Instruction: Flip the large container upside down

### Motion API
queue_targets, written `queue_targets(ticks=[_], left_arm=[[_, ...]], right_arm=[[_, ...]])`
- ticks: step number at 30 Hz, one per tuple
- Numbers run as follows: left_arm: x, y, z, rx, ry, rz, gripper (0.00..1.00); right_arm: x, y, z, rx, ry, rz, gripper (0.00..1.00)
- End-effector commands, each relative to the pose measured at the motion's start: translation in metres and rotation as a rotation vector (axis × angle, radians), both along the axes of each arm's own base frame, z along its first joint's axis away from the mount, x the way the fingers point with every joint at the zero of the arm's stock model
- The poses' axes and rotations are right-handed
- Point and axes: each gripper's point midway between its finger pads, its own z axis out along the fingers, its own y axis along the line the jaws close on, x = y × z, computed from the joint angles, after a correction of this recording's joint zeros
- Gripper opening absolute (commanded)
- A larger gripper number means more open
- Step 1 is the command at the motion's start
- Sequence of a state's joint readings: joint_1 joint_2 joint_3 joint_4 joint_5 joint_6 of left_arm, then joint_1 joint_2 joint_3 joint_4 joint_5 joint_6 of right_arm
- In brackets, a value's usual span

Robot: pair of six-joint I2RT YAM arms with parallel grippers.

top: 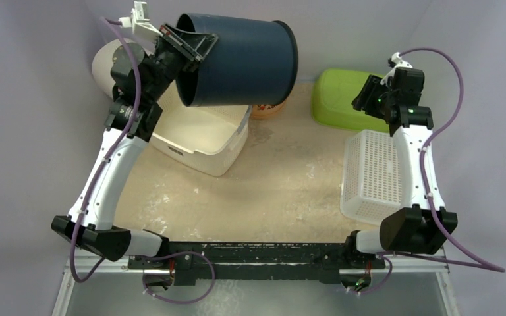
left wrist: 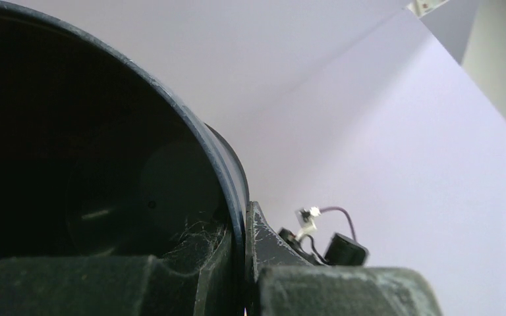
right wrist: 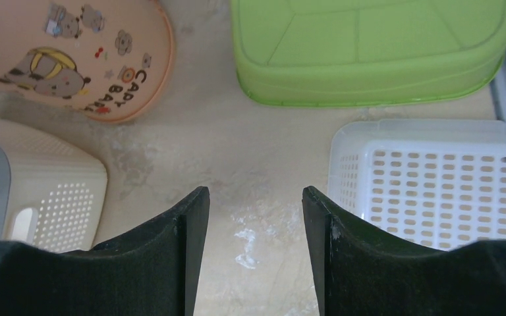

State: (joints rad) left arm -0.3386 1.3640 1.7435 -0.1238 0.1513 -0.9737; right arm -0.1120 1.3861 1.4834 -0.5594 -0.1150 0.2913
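Observation:
The large container point(top: 244, 62) is a dark blue round tub, held in the air at the back left and lying on its side, its mouth facing left and down. My left gripper point(top: 188, 49) is shut on its rim, one finger inside and one outside. In the left wrist view the rim point(left wrist: 197, 131) runs down between the fingers of the left gripper point(left wrist: 247, 263), and the dark inside fills the left half. My right gripper point(top: 369, 99) hovers at the back right, well away from the container. The right gripper point(right wrist: 255, 197) is open over bare table with nothing between its fingers.
A white bin point(top: 201, 138) sits under the lifted container, a cream rounded object point(top: 105, 62) behind it. A peach bowl point(top: 268, 110) stands at the back middle, a green tub point(top: 342, 99) and white perforated basket point(top: 372, 174) on the right. Purple walls close in the sides and back.

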Motion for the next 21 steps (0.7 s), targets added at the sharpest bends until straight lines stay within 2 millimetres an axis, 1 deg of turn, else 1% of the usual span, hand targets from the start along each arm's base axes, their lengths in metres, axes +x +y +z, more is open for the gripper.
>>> queue_targets(ticks=[1, 4, 6, 8, 9, 10, 11, 15, 18, 21], left_arm=[[-0.081, 0.01, 0.117, -0.326, -0.371, -0.193, 0.0], [-0.085, 0.009, 0.11, -0.42, -0.35, -0.255, 0.0], [-0.083, 0.003, 0.097, -0.433, -0.309, -0.272, 0.0], [-0.08, -0.003, 0.081, -0.432, -0.261, -0.273, 0.0], [-0.078, -0.007, 0.071, -0.44, -0.235, -0.283, 0.0], [-0.074, -0.012, 0.058, -0.443, -0.201, -0.287, 0.0], [-0.073, -0.016, 0.05, -0.448, -0.18, -0.294, 0.0], [-0.067, -0.043, 0.02, -0.424, -0.105, -0.335, 0.0], [-0.068, -0.066, 0.011, -0.409, -0.083, -0.371, 0.0], [-0.072, -0.084, 0.015, -0.41, -0.091, -0.412, 0.0]], right_arm=[[0.008, -0.021, 0.047, -0.021, -0.141, -0.036, 0.58], [0.011, -0.028, 0.052, -0.019, -0.153, -0.043, 0.58], [0.012, -0.031, 0.054, -0.017, -0.159, -0.05, 0.58], [0.014, -0.034, 0.056, -0.02, -0.163, -0.057, 0.57], [0.015, -0.036, 0.056, -0.022, -0.164, -0.06, 0.57], [0.016, -0.037, 0.056, -0.023, -0.161, -0.062, 0.57], [0.016, -0.037, 0.055, -0.022, -0.159, -0.063, 0.57], [0.016, -0.038, 0.052, -0.017, -0.155, -0.062, 0.57], [0.015, -0.038, 0.048, -0.015, -0.149, -0.063, 0.57], [0.013, -0.039, 0.047, -0.016, -0.148, -0.066, 0.57]])
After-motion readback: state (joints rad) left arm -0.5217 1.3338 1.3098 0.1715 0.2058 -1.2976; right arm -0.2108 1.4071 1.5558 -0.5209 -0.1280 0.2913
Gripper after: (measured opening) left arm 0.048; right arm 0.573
